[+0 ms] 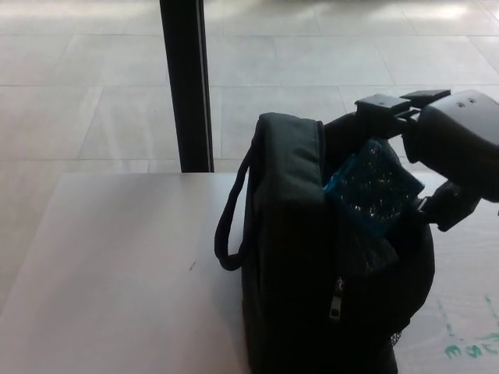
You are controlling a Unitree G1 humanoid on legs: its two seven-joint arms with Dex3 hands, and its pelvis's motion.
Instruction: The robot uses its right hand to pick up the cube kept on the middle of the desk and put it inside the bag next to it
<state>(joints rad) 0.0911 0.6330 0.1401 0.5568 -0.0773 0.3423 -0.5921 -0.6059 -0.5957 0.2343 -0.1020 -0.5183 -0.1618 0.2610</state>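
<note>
Cube, blue and tilted, sits in the open top of the black bag, clamped in the fingers of the right robot hand coming in from the right. Bag stands upright on the pale surface, its carry handle facing left. A dark pillar rises on the tiled floor beyond the far edge.
</note>
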